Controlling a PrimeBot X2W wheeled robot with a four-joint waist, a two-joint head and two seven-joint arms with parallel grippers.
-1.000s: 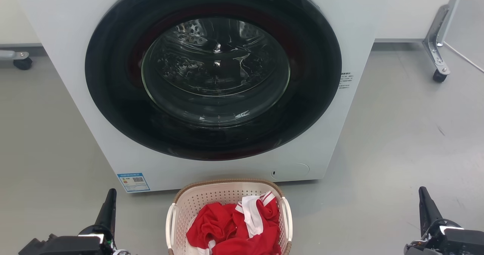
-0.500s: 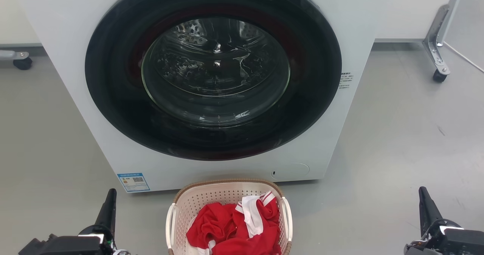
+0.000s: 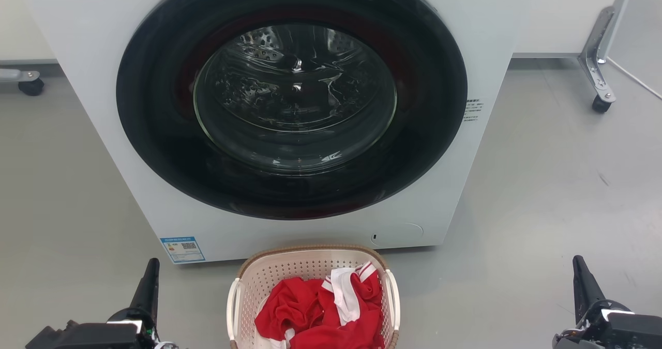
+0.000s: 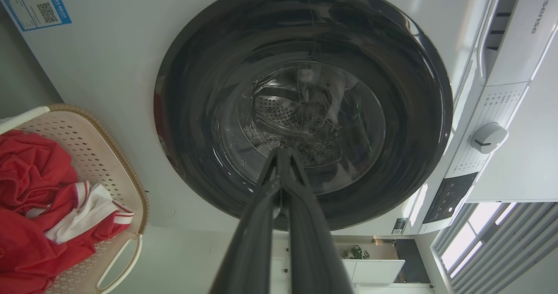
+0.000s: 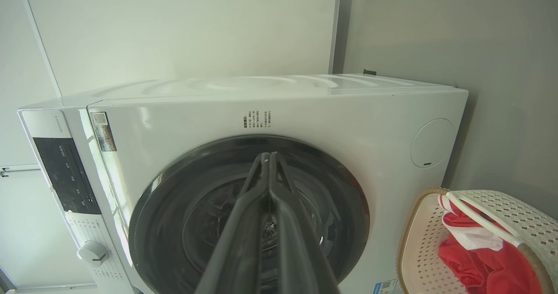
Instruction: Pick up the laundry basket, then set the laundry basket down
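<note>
The laundry basket, cream with perforated walls, a brown woven rim and white side handles, stands on the floor at the bottom centre of the head view, right in front of the washer. Red and white clothes lie in it. It also appears in the left wrist view and in the right wrist view. My left gripper hangs to the basket's left, apart from it, fingers together. Well to the basket's right, my right gripper is likewise shut and holds nothing.
A white front-loading washer with a shut dark round door stands directly behind the basket. A metal leg on a caster is at the far right, another caster at the far left. Grey floor lies on both sides.
</note>
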